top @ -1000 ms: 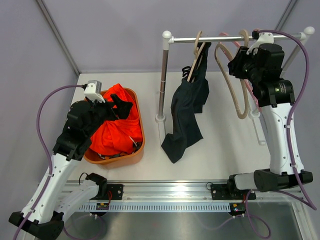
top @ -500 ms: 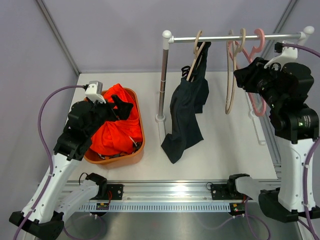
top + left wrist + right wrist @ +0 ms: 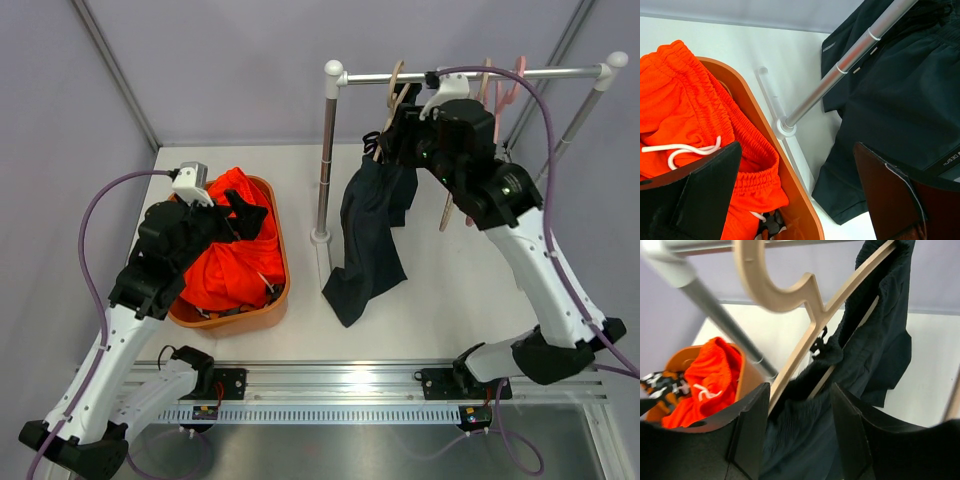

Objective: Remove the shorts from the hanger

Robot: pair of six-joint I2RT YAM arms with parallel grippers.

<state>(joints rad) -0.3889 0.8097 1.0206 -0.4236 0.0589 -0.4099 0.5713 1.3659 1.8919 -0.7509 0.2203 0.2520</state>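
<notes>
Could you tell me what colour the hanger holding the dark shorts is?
Beige hanger, clearest in the right wrist view.

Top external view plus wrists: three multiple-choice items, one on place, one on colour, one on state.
1. Where do the orange shorts lie?
A) on the rail
B) in the basket
C) on the table

2. What colour are the hanging shorts on the hanger?
A) dark navy
B) white
C) orange

3. How is the right gripper?
A) shut on the hanger
B) open
C) shut on the rail

Answers:
1. B, they fill the basket.
2. A, dark navy fabric hangs from the hanger.
3. B, the right wrist view shows its fingers apart.
</notes>
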